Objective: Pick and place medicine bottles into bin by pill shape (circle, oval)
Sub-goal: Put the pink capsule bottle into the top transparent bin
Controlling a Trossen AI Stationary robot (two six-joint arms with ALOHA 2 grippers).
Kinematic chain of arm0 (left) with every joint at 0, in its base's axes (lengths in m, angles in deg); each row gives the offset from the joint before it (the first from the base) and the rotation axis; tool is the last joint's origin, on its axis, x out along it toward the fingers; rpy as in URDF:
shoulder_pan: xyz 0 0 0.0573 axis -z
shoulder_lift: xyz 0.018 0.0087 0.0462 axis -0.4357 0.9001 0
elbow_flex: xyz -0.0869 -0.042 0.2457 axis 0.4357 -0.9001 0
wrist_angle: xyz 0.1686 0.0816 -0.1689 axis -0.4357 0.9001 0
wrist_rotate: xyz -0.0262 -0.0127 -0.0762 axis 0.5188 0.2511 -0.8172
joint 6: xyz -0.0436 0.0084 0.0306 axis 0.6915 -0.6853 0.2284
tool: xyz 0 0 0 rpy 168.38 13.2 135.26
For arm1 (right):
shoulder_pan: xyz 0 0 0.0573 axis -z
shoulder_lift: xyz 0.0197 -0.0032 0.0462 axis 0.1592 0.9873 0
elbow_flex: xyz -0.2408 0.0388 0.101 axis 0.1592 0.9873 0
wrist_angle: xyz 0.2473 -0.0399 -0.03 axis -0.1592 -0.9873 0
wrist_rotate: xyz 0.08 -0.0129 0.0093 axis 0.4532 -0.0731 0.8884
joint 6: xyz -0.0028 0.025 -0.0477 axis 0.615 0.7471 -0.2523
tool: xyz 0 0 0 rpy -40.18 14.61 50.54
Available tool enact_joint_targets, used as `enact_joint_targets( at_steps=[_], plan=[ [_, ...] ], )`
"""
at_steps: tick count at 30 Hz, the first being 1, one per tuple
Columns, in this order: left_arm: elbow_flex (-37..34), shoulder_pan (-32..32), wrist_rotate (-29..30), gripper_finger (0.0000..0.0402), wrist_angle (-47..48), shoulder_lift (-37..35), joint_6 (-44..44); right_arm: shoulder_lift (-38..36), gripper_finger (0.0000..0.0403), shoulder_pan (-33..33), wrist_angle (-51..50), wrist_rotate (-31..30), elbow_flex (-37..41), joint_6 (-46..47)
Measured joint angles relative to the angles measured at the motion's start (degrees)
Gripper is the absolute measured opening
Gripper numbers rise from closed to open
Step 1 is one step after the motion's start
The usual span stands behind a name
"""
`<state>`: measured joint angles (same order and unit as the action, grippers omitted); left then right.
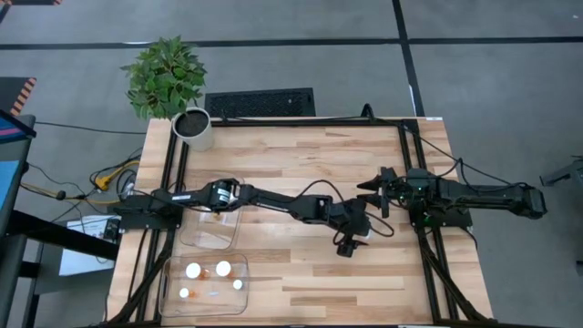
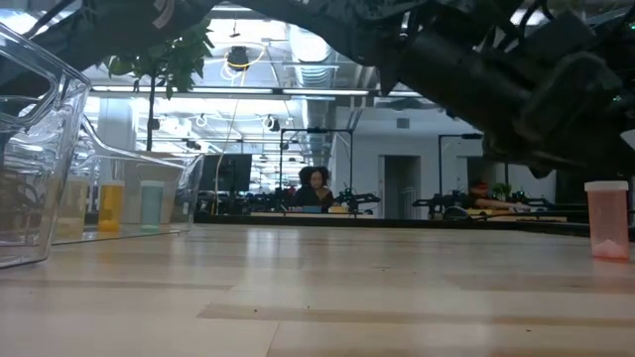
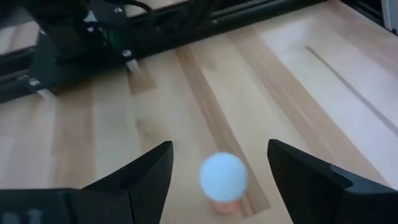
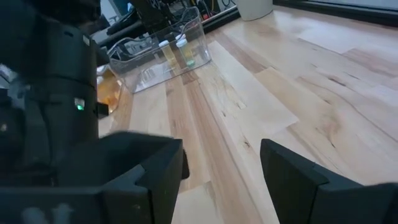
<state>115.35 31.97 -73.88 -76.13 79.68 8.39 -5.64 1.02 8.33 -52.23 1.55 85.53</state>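
Observation:
One small orange bottle with a round white cap (image 3: 224, 177) stands upright on the wooden table (image 1: 301, 155). My left gripper (image 3: 219, 146) is open above it, one finger on either side of the cap, touching nothing. In the high view this gripper (image 1: 346, 244) is at the table's middle and hides the bottle. The low view shows a bottle (image 2: 607, 220) standing under a dark arm. My right gripper (image 4: 221, 155) is open and empty, right of the middle (image 1: 369, 189).
Two clear bins stand at the table's left. The near one (image 1: 173, 305) holds several bottles. The far one (image 1: 209, 241) is under my left arm. A potted plant (image 1: 191, 128) stands at the far left corner. A person sits in the room beyond (image 2: 315, 188).

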Motion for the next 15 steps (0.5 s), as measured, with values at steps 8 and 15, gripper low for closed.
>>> enact_joint_targets(
  at_steps=[8,15],
  plan=[
    [0.4,-0.2,-1.5,0.0227,3.4,0.0,-0.9,0.0,0.0225,0.0,0.0,0.0,0.0,-0.4],
    [0.4,-0.4,-1.3,0.0218,2.4,0.0,-1.7,0.0,0.0225,0.0,0.0,0.0,0.0,-1.5]
  ],
)
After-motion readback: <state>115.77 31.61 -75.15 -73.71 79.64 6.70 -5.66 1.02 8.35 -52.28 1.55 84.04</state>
